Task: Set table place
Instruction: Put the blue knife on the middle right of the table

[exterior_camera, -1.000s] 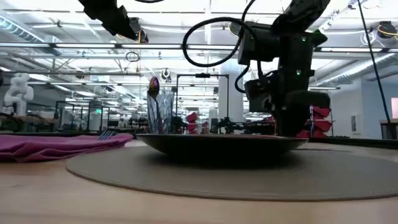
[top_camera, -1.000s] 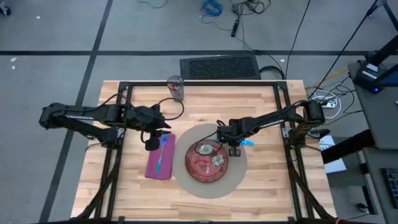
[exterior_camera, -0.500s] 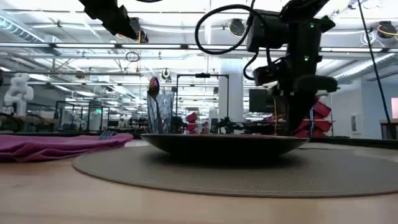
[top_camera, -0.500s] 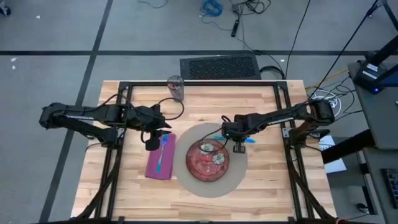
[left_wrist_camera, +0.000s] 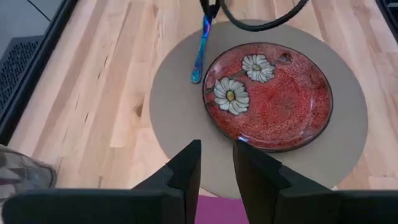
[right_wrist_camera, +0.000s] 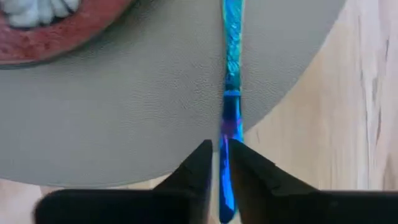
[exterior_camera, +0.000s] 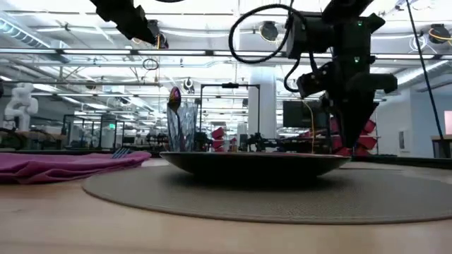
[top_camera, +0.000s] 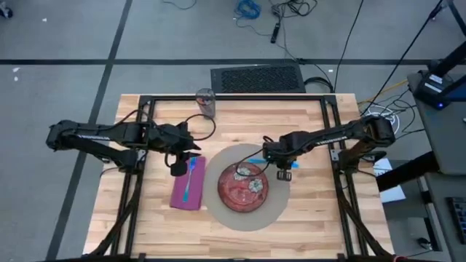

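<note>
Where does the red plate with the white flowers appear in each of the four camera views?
High view: red plate at centre, on the round beige mat.
Low view: a dark edge-on dish at mid-frame.
Left wrist view: upper right.
Right wrist view: only its rim, top left corner.
Shared landmark: the mat under it.

Red plate (top_camera: 245,187) on round mat (top_camera: 271,212), purple napkin (top_camera: 188,191) beside, glass (top_camera: 206,102) at table (top_camera: 313,131) edge

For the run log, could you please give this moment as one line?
right gripper: partly open above blue utensil, over mat | left gripper: open, above napkin | plate on mat
</note>
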